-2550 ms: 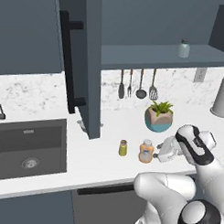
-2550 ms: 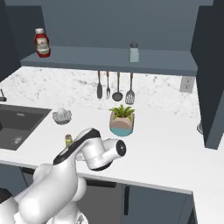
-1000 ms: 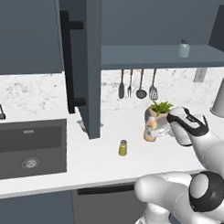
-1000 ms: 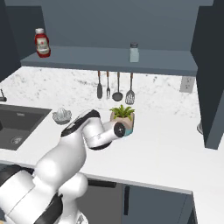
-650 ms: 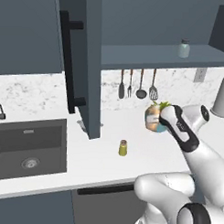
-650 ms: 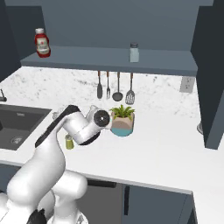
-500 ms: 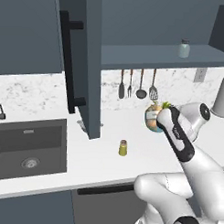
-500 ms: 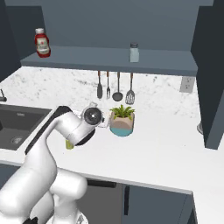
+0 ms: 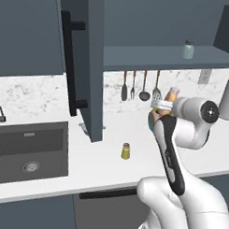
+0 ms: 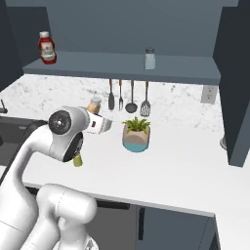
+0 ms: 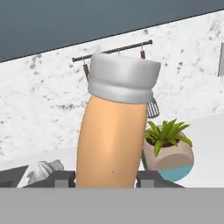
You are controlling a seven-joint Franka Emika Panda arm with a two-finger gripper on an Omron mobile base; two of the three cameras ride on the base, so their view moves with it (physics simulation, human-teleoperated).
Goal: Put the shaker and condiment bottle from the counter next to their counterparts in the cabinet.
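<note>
Listing by size, with the potted plant as landmark:

Counter: long plain white worktop bearing the plant; its front edge runs below the plant, with bare surface to the plant's right in the right base view. A dark sink is set into it well to the plant's left.

Cabinet: dark slate-blue, above the plant. Its tall door with a long black bar handle stands open, edge-on, left of the plant in the left base view. One shelf runs over the plant, with bare stretches along it.

Arm: white, rising from the lower frame to the plant's left in the right base view.

Utensil rail: on the wall behind and above the plant, with hanging tools.

Red bottle: on the shelf, far up and left of the plant; label illegible.

Pale capped shaker: on the shelf, just above the plant.

Condiment bottle: orange, cream cap, lifted off the counter, tilted, up and left of the plant; no readable label.

Gripper: clenched on the condiment bottle's lower body, just left of the plant.

Shaker: yellow-olive with brownish cap, upright on the counter, left of and nearer the front edge than the plant.
</note>
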